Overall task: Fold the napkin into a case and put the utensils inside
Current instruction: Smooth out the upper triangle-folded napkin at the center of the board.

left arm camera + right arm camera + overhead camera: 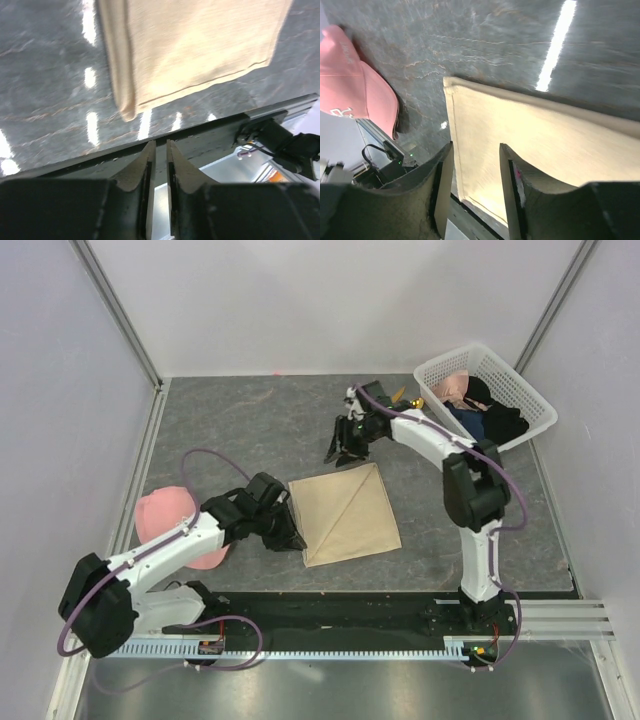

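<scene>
The beige napkin [345, 512] lies folded on the grey table, with a diagonal crease across its top. My left gripper [296, 537] hovers at the napkin's left edge; in the left wrist view the napkin [190, 45] lies beyond the left gripper [161, 145], whose jaws stand a narrow gap apart around nothing. My right gripper [341, 453] is just behind the napkin's far corner. The right wrist view shows the right gripper [476, 147] open over the napkin [545, 145], holding nothing. Of the utensils only a small orange bit [400, 397] shows behind the right arm.
A pink cap [168, 520] lies under the left arm and also shows as the pink cap [355, 90] in the right wrist view. A white basket [520, 385] of dark and pink clothes stands at the back right. White walls close in the table.
</scene>
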Controlling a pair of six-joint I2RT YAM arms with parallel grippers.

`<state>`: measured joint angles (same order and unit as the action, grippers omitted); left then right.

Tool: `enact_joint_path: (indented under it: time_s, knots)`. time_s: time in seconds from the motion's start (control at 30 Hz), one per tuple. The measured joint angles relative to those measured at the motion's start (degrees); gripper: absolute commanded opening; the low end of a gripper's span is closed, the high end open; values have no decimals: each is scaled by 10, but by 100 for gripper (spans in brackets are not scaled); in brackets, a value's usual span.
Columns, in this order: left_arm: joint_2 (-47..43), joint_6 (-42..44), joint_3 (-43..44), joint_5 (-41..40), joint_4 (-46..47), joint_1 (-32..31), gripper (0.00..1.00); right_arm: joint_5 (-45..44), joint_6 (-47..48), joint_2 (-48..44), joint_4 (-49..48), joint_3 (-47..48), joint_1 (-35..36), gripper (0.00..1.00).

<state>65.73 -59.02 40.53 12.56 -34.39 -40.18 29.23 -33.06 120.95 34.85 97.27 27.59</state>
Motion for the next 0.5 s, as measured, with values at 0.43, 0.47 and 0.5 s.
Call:
enact_joint_path:
  time_s: [0.43,0.47,0.5]
  knots:
    - [147,6,38,12,69,10,14,52,48,-44,-31,-113,-103,16]
    - [147,6,33,12,74,12,14,58,49,-34,-35,-113,-106,16]
    - [147,6,27,13,79,13,14,61,50,-28,-37,-113,-109,15]
